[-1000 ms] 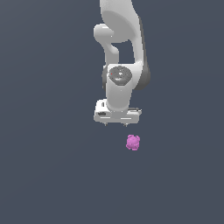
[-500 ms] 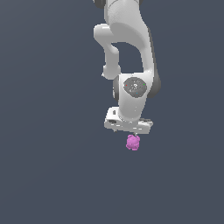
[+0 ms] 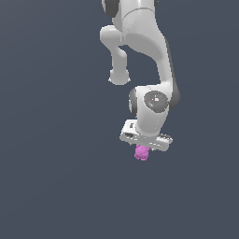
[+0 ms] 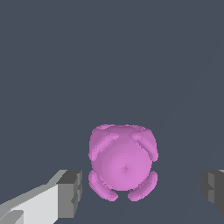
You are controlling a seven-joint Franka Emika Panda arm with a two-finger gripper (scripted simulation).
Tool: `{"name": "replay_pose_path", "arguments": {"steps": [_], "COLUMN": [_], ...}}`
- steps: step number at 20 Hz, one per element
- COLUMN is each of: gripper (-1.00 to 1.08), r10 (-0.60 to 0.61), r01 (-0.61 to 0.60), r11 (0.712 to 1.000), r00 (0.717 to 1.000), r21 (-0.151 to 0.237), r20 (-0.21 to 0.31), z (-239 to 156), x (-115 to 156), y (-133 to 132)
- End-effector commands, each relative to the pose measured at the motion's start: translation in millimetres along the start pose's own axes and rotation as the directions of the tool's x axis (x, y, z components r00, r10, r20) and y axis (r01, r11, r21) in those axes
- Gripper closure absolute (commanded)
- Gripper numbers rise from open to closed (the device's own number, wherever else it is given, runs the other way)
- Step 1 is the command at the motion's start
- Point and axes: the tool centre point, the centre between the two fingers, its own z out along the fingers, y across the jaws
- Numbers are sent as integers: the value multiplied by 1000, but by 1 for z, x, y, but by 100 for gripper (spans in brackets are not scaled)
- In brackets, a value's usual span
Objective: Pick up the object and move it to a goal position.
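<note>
- Exterior view: our gripper [image 3: 142,148] hangs directly over the pink lumpy object [image 3: 141,153], which peeks out at 6 o'clock beneath the palm, resting on the grey floor [image 3: 56,186]; finger spread is hidden here.
- Wrist view: the object [image 4: 123,167] sits between the two fingertips [image 4: 70,192]; jaws spread wide, clear gaps either side, nothing held; it looks roughly round, no obvious long axis; we judge a straight descent suffices.

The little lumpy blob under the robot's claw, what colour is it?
Pink-magenta all over, the object shows best in the wrist view.
</note>
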Motion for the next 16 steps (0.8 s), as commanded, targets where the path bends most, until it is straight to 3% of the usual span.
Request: {"name": "replay_pose_path", "arguments": {"steps": [1, 9, 16], "gripper": [-92, -92, -92], "r10": [14, 15, 17], "r01": [-14, -15, -17], "r11": [1000, 1000, 1000], "r00": [1000, 1000, 1000], "r21": [2, 2, 2], "r20": [-2, -2, -2], "z": [2, 9, 43], "x": [1, 1, 0], "y": [-5, -5, -6]}}
